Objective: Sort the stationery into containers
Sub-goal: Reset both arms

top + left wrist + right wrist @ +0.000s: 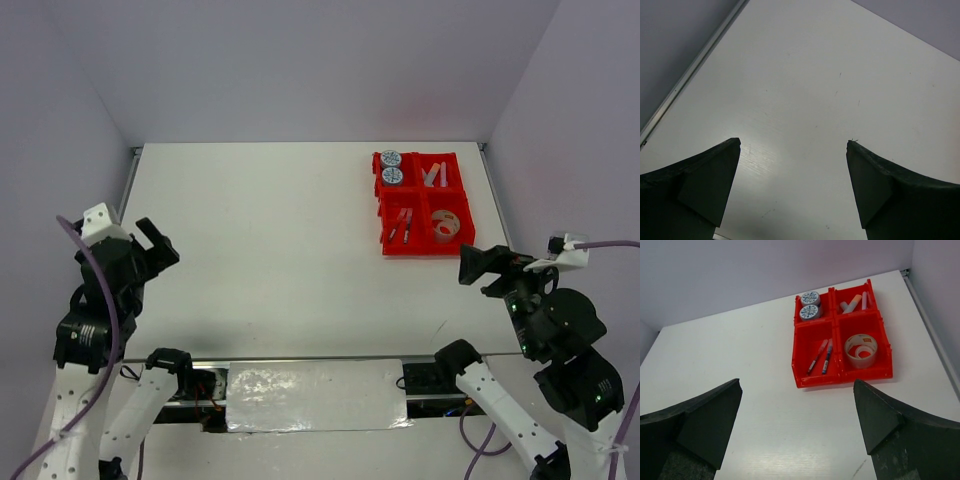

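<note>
I am reading both wrist feeds: the left claw [793, 141] is hanging wide over bare desk [805, 85], holding nothing. The right claw [796, 382] is gaping just as wide, also empty, and facing the red tray [840, 378] at the far right of the desk. Inside, the patterned tape rolls [809, 313] are sitting far-left, the short sticks [853, 303] far-right, the pens [827, 355] near-left and the clear tape rings [861, 350] near-right, possibly two stacked, though that is hard to tell. I am judging the sort finished. The risk I am watching is the right claw swinging home low, clipping the light tray and spilling its contents.
</note>
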`<state>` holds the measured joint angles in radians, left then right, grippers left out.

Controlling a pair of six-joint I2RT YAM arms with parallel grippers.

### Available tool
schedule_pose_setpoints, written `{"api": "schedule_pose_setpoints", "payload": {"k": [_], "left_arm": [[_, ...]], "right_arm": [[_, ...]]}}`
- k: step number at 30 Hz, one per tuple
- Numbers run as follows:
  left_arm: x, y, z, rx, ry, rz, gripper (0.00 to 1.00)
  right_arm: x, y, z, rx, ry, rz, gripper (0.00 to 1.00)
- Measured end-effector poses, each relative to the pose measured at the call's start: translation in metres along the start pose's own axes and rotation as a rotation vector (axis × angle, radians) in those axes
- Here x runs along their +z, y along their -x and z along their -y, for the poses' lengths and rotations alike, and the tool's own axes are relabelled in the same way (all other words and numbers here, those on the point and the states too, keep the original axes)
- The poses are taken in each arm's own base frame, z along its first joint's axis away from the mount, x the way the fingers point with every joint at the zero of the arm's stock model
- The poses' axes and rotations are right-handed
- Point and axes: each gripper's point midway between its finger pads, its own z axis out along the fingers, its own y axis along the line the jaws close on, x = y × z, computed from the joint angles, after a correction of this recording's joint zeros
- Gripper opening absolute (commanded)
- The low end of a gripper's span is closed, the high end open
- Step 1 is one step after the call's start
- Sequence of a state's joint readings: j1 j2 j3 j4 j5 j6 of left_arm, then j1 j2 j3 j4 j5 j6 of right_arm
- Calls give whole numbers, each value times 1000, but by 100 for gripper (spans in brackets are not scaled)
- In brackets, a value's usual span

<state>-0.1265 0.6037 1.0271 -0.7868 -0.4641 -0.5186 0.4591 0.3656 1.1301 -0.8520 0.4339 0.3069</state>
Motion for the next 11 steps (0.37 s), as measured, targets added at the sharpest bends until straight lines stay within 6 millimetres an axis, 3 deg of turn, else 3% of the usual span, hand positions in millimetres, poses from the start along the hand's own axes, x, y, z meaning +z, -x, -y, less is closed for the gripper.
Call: {"api": "schedule_pose_setpoints", "payload": {"k": [5,11], "left_arm": [[-15,-5,-7,-19,-33,31,99],[-14,-10,-7,-18,-38,23,99]], "right_arm": [[-6,-6,10,-33,-25,-18,100],[-3,-16,12,-52,-31,-38,100]]}}
